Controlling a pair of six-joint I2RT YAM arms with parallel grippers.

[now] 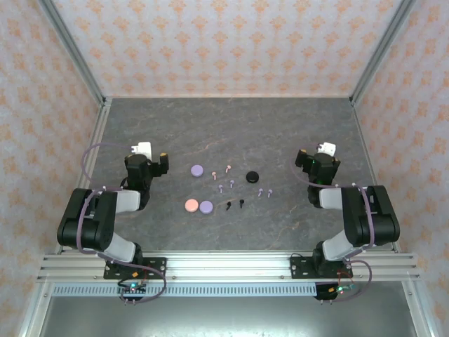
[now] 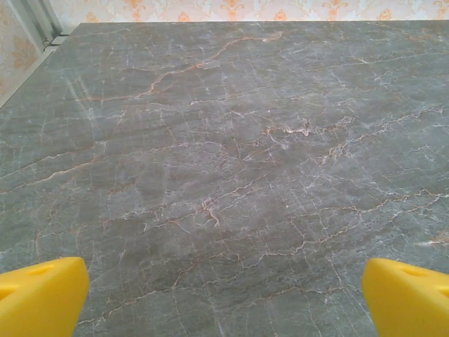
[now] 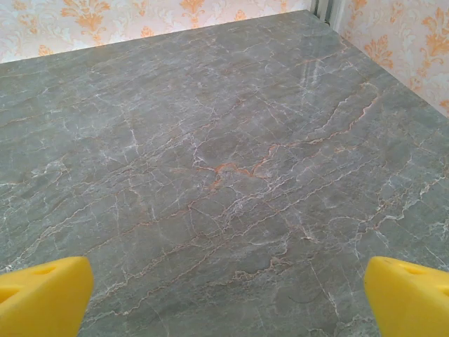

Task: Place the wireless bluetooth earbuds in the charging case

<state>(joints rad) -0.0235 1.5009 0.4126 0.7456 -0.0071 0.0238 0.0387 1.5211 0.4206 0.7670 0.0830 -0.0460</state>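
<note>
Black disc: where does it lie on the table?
Top view: the black disc lies right of centre, pink earbuds to its left, purple earbuds just nearer the arms.

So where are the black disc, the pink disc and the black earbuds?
Black disc (image 1: 252, 177): top view, its centre.
Pink disc (image 1: 191, 205): top view, its centre.
Black earbuds (image 1: 229, 206): top view, left bud's body.

Tiny earbuds (image 1: 232, 182) loose at centre, apparently paired by colour.
</note>
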